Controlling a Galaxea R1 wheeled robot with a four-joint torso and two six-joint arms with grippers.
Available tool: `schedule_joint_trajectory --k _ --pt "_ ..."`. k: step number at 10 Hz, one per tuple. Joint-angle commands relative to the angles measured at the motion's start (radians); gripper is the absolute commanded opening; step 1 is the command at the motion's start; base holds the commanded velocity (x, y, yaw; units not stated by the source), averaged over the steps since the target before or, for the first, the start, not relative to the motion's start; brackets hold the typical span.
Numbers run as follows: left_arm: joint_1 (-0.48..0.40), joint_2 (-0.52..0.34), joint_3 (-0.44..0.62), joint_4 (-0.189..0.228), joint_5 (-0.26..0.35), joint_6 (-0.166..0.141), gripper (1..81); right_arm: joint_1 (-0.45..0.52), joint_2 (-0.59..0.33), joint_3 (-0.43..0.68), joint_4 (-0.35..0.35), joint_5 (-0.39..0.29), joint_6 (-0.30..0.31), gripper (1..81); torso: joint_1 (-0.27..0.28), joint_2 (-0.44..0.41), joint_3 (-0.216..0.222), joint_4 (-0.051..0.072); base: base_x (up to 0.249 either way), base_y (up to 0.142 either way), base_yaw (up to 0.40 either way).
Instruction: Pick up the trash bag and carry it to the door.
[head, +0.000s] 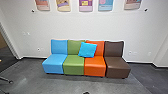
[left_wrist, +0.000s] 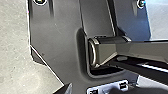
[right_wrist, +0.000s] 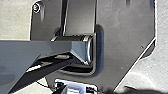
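Observation:
Along the left edge of the head view, a pale frame (head: 10, 40) borders what looks like a doorway, with dark floor beyond it. Part of my left gripper (left_wrist: 100, 89) is at the lower edge of the left wrist view, above the robot's own dark base plate. My right gripper (right_wrist: 100, 90) is partly visible low in the right wrist view, also over the base plate. How far apart each gripper's parts stand is unclear.
A row of joined seats in blue (head: 53, 62), green, orange and brown stands against the white wall (head: 75, 26), with a bright blue cushion (head: 87, 50) on it. Posters (head: 85, 5) hang above. Dark chair legs (head: 6, 80) reach in at the lower left.

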Motion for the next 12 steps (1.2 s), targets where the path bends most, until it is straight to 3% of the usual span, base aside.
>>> schedule_joint_trajectory --k 1,12 --pt "-0.029 0.002 0.003 0.002 0.068 0.002 81.1 0.023 0.003 0.004 -0.014 -0.061 -0.008 81.1 0.000 0.000 0.000 0.000 0.121 0.000 0.000" --pt "-0.029 0.002 0.005 -0.002 0.073 0.002 81.1 0.016 -0.002 0.005 -0.016 -0.061 -0.010 81.1 0.000 0.000 0.000 0.000 0.078 0.000 0.000"
